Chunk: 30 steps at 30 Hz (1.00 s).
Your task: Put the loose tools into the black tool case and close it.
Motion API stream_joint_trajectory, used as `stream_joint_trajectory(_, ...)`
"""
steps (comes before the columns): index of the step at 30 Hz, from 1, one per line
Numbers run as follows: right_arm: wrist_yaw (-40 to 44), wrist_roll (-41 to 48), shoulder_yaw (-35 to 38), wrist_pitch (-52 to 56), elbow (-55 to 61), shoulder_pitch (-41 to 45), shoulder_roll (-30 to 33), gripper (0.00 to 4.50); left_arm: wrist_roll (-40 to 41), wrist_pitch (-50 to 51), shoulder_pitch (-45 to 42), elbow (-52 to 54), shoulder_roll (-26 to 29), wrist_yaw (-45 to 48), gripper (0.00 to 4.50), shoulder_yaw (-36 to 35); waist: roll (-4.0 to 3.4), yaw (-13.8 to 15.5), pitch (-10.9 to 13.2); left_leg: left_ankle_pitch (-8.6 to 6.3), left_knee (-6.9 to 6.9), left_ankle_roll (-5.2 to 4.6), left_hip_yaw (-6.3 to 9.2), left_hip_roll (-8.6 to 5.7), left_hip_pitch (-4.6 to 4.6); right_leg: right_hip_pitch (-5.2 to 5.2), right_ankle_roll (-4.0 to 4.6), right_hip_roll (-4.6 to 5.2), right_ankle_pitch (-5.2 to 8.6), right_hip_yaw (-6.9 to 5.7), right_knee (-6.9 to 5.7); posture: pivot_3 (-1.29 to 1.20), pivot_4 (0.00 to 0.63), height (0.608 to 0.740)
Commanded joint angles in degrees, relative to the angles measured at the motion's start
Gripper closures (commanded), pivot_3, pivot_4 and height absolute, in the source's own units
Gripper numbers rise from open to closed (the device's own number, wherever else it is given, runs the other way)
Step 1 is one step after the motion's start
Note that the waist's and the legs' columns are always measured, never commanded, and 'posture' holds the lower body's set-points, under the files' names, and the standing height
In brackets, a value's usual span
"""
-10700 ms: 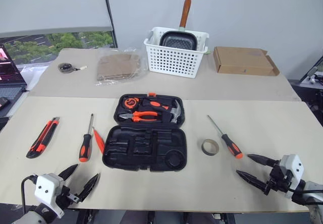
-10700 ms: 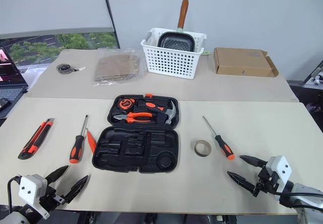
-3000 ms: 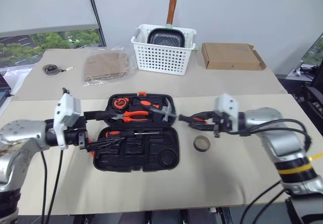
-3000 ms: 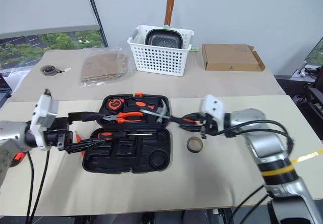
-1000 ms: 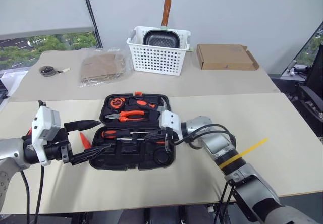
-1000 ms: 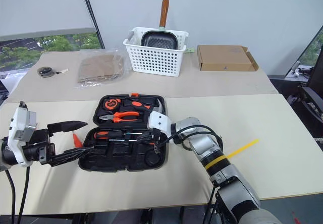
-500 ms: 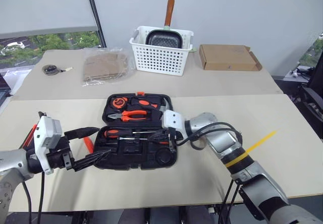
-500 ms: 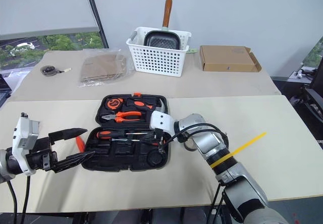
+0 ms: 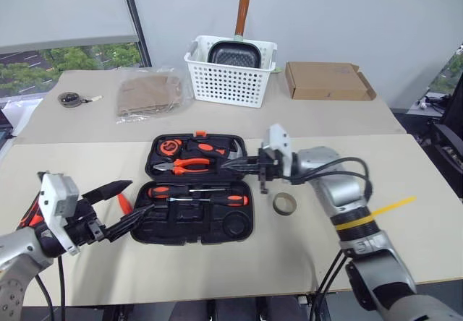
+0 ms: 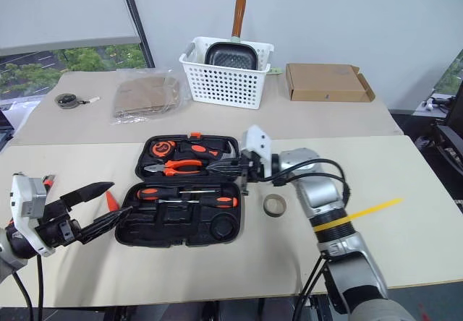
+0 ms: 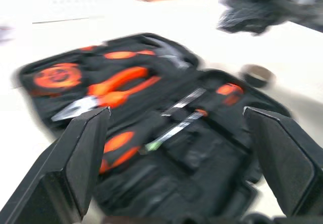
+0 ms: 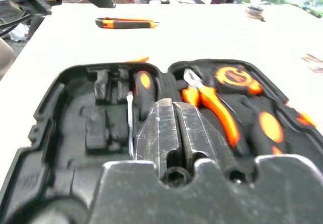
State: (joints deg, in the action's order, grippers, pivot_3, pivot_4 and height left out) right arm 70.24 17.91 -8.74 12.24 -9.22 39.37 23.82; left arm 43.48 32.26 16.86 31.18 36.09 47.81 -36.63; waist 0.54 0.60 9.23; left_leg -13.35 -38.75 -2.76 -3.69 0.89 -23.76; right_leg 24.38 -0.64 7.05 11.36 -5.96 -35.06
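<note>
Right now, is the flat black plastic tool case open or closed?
Open. The black plastic tool case lies spread flat on the table, both halves exposed, with two orange-handled screwdrivers resting in the near half.

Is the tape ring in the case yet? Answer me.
No, the tape ring lies on the table just right of the open case, outside it.
</note>
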Motion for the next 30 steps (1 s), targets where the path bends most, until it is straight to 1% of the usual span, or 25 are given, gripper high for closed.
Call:
stream_joint_trajectory(1, 3.6, 5.57, 4.63, 1.66, 2.84, 0.32, 3.31, 2.73, -2.14, -1.71, 2.17, 2.55, -4.19, -9.01, 0.0, -3.41, 0.01, -0.01, 0.0, 0.0, 0.01, 0.0, 0.0, 0.01, -0.01, 0.01, 0.0, -0.01, 0.0, -0.01, 0.01, 0.0, 0.15, 0.7)
stream_joint_trajectory(2, 4.29, 6.35, 5.05, 1.98, 3.16, 0.12, 4.08, 2.43, -2.55, -1.43, 2.79, 3.05, -5.27, -10.94, 0.0, -3.34, 0.01, -0.03, 0.0, 0.0, 0.01, -0.01, 0.0, 0.01, 0.0, 0.0, 0.0, 0.0, 0.0, 0.0, 0.0, 0.0, 0.15, 0.7)
stream_joint_trajectory(3, 4.82, 6.96, 5.28, 2.2, 3.41, -0.01, 4.76, 2.01, -2.93, -1.27, 3.26, 3.61, -6.01, -12.31, 0.0, -3.08, 0.01, -0.02, 0.01, 0.0, 0.01, -0.01, 0.0, 0.02, 0.0, 0.01, 0.0, 0.02, 0.0, 0.02, -0.02, 0.0, 0.15, 0.7)
stream_joint_trajectory(7, 8.03, 11.4, 6.72, 5.37, 7.55, -1.64, 7.89, 0.6, -6.73, -0.31, 6.05, 5.55, -8.25, -19.25, 0.0, -2.01, 0.02, 0.05, 0.0, 0.0, 0.01, 0.0, 0.01, 0.05, 0.0, 0.02, 0.01, 0.01, 0.01, -0.02, -0.03, 0.0, 0.15, 0.7)
stream_joint_trajectory(9, 8.28, 13.16, 7.07, 7.07, 9.71, -2.5, 8.44, 0.05, -7.38, -0.11, 6.79, 5.54, -9.28, -21.69, 0.0, -2.19, 0.02, 0.07, 0.0, -0.01, 0.01, 0.0, 0.01, 0.06, 0.0, 0.0, 0.02, 0.07, 0.02, -0.01, -0.01, 0.0, 0.15, 0.7)
stream_joint_trajectory(12, 8.43, 14.61, 6.58, 9.04, 12.73, -2.81, 9.13, 0.05, -8.71, 0.63, 5.81, 4.35, -9.81, -25.44, 0.0, -2.17, 0.03, 0.09, 0.01, -0.03, 0.0, 0.0, 0.01, 0.05, -0.01, 0.05, 0.04, 0.28, 0.04, -0.04, -0.01, 0.0, 0.15, 0.7)
stream_joint_trajectory(14, 8.52, 14.56, 6.12, 9.14, 13.55, -3.1, 9.52, 0.05, -11.58, 1.53, 5.81, 3.7, -8.77, -26.73, 0.0, 0.79, 0.03, 0.15, 0.01, -0.03, 0.0, 0.01, 0.01, 0.05, -0.01, 0.09, 0.04, 0.35, 0.04, -0.07, -0.01, 0.0, 0.15, 0.7)
stream_joint_trajectory(16, 8.5, 13.47, 5.72, 8.23, 13.41, -3.18, 9.65, 0.05, -11.56, 3.32, 4.21, 3.44, -9.25, -29.06, 0.0, 2.09, 0.03, 0.26, 0.01, -0.03, 0.0, 0.01, 0.02, 0.04, 0.01, 0.2, 0.04, 0.33, 0.04, -0.16, -0.01, 0.0, 0.15, 0.7)
stream_joint_trajectory(20, 8.38, 13.84, 5.65, 8.91, 13.53, -2.87, 9.38, 0.05, -11.03, 10.04, -3.48, 4.13, -11.52, -38.23, 0.0, 4.04, 0.07, 0.66, 0.02, -0.04, -0.03, 0.0, 0.02, 0.0, -0.03, 0.19, -0.02, 0.33, 0.0, -0.21, 0.0, 0.0, 0.15, 0.7)
stream_joint_trajectory(22, 8.49, 14.26, 5.66, 9.14, 13.85, -2.57, 9.26, 0.05, -10.82, 14.6, -8.04, 3.91, -13.34, -43.52, 0.0, 4.78, 0.1, 0.7, 0.01, -0.03, -0.05, -0.01, 0.02, -0.02, -0.03, -0.01, -0.13, 0.33, -0.08, -0.2, -0.01, 0.0, 0.15, 0.7)
stream_joint_trajectory(25, 8.52, 14.71, 5.76, 9.71, 14.25, -2.32, 9.25, 0.05, -11.74, 18.92, -12.43, 3.46, -14.09, -47.32, 0.0, 6.12, 0.13, 0.71, 0.0, -0.02, -0.05, -0.03, 0.02, -0.03, -0.03, -0.08, -0.14, 0.32, -0.12, -0.2, -0.01, 0.0, 0.15, 0.7)
stream_joint_trajectory(28, 8.54, 14.34, 5.75, 9.43, 14.29, -2.4, 9.36, 0.05, -13.72, 23.51, -17.73, 0.86, -14.89, -52.52, 0.0, 6.83, 0.15, 0.72, 0.01, 0.01, -0.04, -0.08, 0.01, -0.05, -0.03, -0.08, -0.07, 0.27, -0.16, -0.2, -0.03, 0.0, 0.15, 0.7)
stream_joint_trajectory(30, 8.43, 14.03, 5.76, 9.13, 14.14, -2.39, 9.36, 0.05, -14.7, 26.18, -20.03, -0.61, -14.91, -54.28, 0.0, 7.6, 0.16, 0.69, 0.01, 0.02, -0.04, -0.09, 0.01, -0.05, -0.03, -0.1, -0.08, 0.24, -0.16, -0.21, -0.03, 0.0, 0.15, 0.7)
